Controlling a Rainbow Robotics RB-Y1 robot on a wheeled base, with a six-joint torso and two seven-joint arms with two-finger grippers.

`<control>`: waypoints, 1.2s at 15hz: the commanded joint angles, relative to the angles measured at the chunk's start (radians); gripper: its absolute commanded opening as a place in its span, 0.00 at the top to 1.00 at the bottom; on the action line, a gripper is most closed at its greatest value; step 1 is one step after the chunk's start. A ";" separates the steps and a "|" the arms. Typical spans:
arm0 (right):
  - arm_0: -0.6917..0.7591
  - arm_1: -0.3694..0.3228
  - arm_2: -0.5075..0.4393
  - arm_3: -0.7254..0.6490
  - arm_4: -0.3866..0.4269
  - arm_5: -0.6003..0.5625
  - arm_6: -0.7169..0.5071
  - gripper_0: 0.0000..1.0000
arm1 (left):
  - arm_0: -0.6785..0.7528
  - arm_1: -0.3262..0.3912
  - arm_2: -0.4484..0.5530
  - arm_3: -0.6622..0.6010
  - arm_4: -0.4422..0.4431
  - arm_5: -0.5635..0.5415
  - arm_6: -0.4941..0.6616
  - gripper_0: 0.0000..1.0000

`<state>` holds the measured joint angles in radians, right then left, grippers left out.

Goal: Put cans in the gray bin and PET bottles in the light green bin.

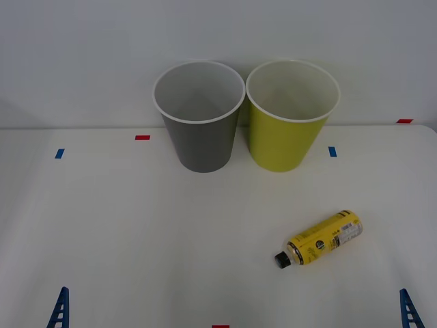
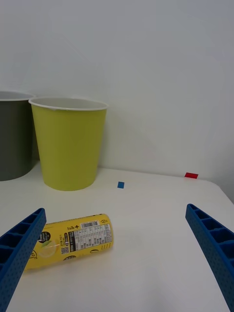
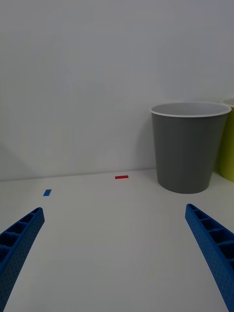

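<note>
Nothing has yet been sorted, as far as can be judged: the PET bottle [image 1: 319,239] is seen lying on its side on the white table [image 1: 136,225] at the lower right of the front view, cap toward the lower left, well apart from both bins. The gray bin [image 1: 199,116] and the light green bin [image 1: 292,115] stand upright, just beside each other, at the upper centre; what can be seen of their insides looks bare. The right gripper [image 2: 114,258] is held wide open with nothing gripped, the bottle lying near one finger. The left gripper [image 3: 114,258] is likewise spread wide and empty, facing the gray bin. The whole pick and drop into the light green bin is judged to remain.
</note>
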<state>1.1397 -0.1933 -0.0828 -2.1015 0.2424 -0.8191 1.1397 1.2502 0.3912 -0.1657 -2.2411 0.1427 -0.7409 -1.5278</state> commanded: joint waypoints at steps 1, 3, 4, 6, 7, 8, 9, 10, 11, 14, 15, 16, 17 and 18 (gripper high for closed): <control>0.000 0.000 0.000 0.000 0.000 0.000 0.000 0.00 | 0.000 0.000 0.000 0.000 0.000 0.000 0.000 0.00; 0.000 0.000 0.000 0.000 0.000 0.000 0.000 0.00 | 0.000 0.000 0.000 0.000 0.000 0.000 0.000 0.00; 0.000 0.000 0.000 0.000 0.000 0.000 0.000 0.00 | 0.000 0.000 0.000 0.000 0.000 0.000 0.000 0.00; 0.000 0.000 0.000 0.000 0.000 0.000 0.000 0.00 | 0.000 0.000 0.000 0.000 0.000 0.000 0.000 0.00; 0.000 0.000 0.000 0.000 0.000 0.000 0.000 0.00 | 0.000 0.000 0.000 0.000 0.000 0.000 0.000 0.00; 0.000 0.000 0.000 0.000 0.000 0.000 0.000 0.00 | 0.000 0.000 0.000 0.000 0.000 0.000 0.000 0.00; 0.000 0.000 0.000 0.000 0.000 0.000 0.000 0.00 | 0.000 0.000 0.000 0.000 0.000 0.000 0.000 0.00; 0.000 0.000 0.000 0.000 0.000 0.000 0.000 0.00 | 0.000 0.000 0.000 0.000 0.000 0.000 0.000 0.00; 0.000 0.000 0.000 0.000 0.000 0.000 0.000 0.00 | 0.000 0.000 0.000 0.000 0.000 0.000 0.000 0.00; 0.000 0.000 0.000 0.000 0.000 0.000 0.000 0.00 | 0.000 0.000 0.000 0.000 0.000 0.000 0.000 0.00; 0.000 0.000 0.000 0.000 0.000 0.000 0.000 0.00 | 0.000 0.000 0.000 0.000 0.000 0.000 0.000 0.00; 0.000 0.000 0.000 0.000 0.000 0.000 0.000 0.00 | 0.000 0.000 0.000 0.000 0.000 0.000 0.000 0.00; 0.000 0.000 0.000 0.000 0.000 0.000 0.000 0.00 | 0.000 0.000 0.000 0.000 0.000 0.000 0.000 0.00; 0.000 0.000 0.000 0.000 0.000 0.000 0.000 0.00 | 0.000 0.000 0.000 0.000 0.000 0.000 0.000 0.00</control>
<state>1.1397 -0.1933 -0.0828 -2.1015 0.2424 -0.8191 1.1397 1.2502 0.3912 -0.1657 -2.2411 0.1427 -0.7409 -1.5279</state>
